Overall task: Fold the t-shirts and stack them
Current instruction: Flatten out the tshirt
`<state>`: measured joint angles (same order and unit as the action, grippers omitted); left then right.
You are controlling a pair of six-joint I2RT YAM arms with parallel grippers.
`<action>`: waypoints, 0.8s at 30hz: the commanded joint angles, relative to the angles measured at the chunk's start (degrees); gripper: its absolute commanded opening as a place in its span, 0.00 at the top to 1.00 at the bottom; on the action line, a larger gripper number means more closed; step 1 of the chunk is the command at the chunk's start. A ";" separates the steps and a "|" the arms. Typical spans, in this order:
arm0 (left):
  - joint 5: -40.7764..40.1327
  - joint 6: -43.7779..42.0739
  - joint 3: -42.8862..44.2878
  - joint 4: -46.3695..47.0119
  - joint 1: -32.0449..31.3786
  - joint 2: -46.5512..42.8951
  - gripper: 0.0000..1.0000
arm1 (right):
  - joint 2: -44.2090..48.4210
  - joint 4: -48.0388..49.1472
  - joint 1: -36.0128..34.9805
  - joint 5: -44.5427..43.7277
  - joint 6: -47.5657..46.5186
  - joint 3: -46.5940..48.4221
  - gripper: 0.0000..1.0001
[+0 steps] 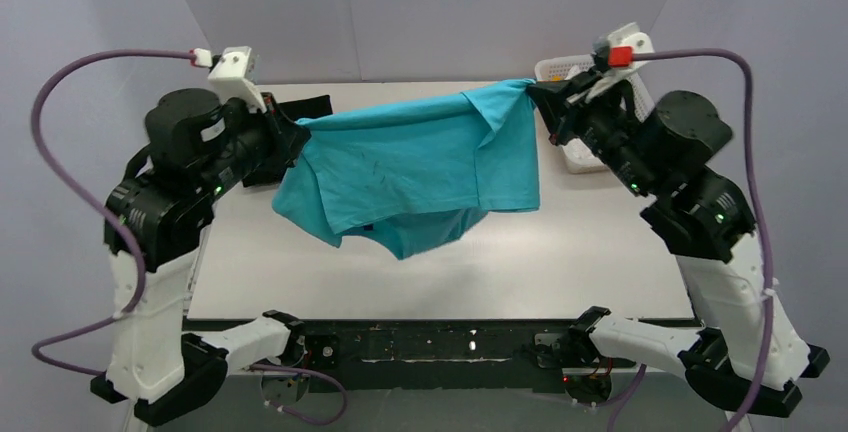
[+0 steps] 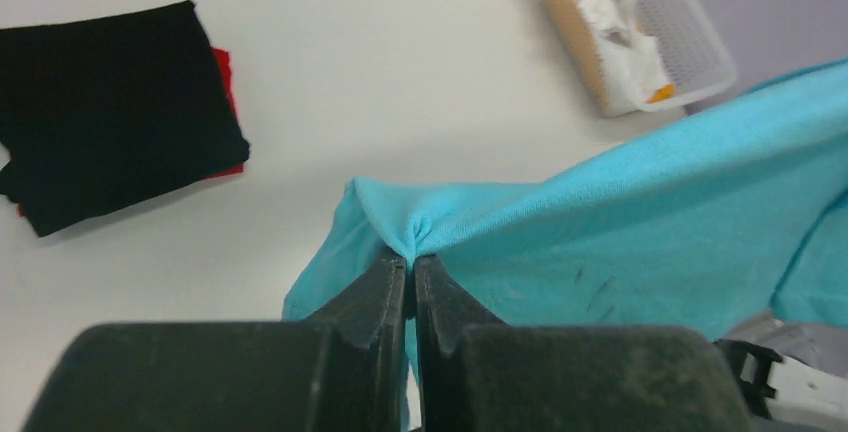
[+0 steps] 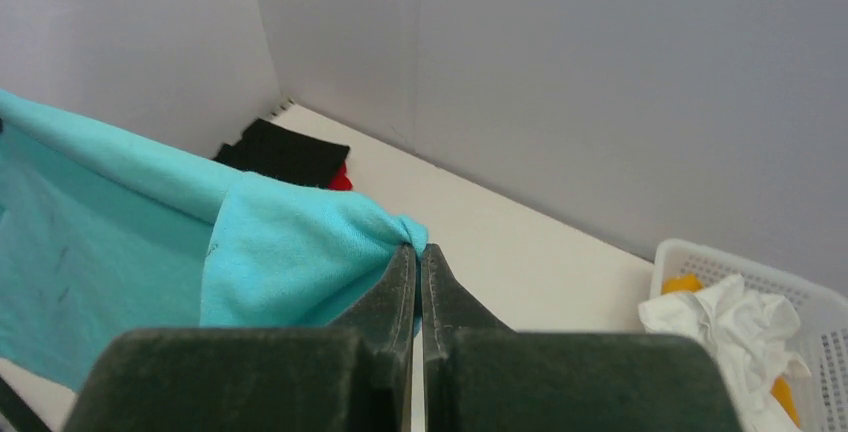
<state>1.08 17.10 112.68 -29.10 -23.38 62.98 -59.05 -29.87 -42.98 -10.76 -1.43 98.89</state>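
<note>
Turquoise t-shirt [image 1: 420, 167] above white table [image 1: 580, 262]

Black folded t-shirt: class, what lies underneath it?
Under the black t-shirt, a red t-shirt shows along one edge. The rest is covered, so anything else beneath cannot be seen.

There are three shirts: one turquoise shirt [image 1: 420, 167], one black shirt [image 2: 110, 112] and one red shirt [image 2: 226, 82], of which only an edge shows. There are two arms, a left arm [image 1: 170, 202] and a right arm [image 1: 700, 212], two grippers, a left gripper [image 2: 411, 262] and a right gripper [image 3: 419, 252], and two purple cables, a left cable [image 1: 60, 102] and a right cable [image 1: 745, 132]. There is one table [image 1: 560, 252] and one basket [image 2: 690, 37], whose white and orange contents are too jumbled to count.
</note>
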 commanded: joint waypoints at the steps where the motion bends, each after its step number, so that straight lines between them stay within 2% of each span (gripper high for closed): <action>1: -14.15 -3.11 -2.60 3.17 0.67 10.08 1.00 | -8.10 2.66 5.30 -2.82 -0.01 -2.51 0.99; 3: -14.74 -3.11 0.61 2.13 2.50 15.36 1.00 | -12.75 2.32 11.89 4.37 3.66 -0.35 0.99; 6: -6.68 1.77 13.53 -3.45 8.76 28.40 1.00 | -19.51 2.11 19.06 14.83 6.88 6.14 0.99; 9: 2.02 4.92 27.62 -7.07 12.88 37.18 1.00 | -24.78 -1.17 21.58 19.09 6.99 15.80 0.99; 12: 5.09 4.99 28.96 -3.72 13.33 37.47 1.00 | -25.93 -3.54 22.13 21.83 7.15 19.78 0.99; 14: 7.12 5.39 23.11 -0.86 13.32 33.89 1.00 | -23.89 -3.68 22.15 22.93 7.84 16.59 0.99; 17: 9.11 5.51 8.93 1.17 13.33 25.93 1.00 | -19.22 -6.07 22.55 22.77 9.67 7.47 0.99; 21: 14.17 7.18 -16.02 1.24 13.21 13.24 1.00 | -12.68 -12.02 24.05 23.17 14.54 -9.60 0.99; 24: 16.31 13.30 -36.33 1.90 12.23 2.82 0.93 | -10.29 -16.20 25.62 21.82 18.85 -20.19 0.99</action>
<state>12.80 24.32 95.92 -24.64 -10.61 75.55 -70.17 -38.72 -19.70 12.45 10.98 91.09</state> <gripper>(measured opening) 0.040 0.029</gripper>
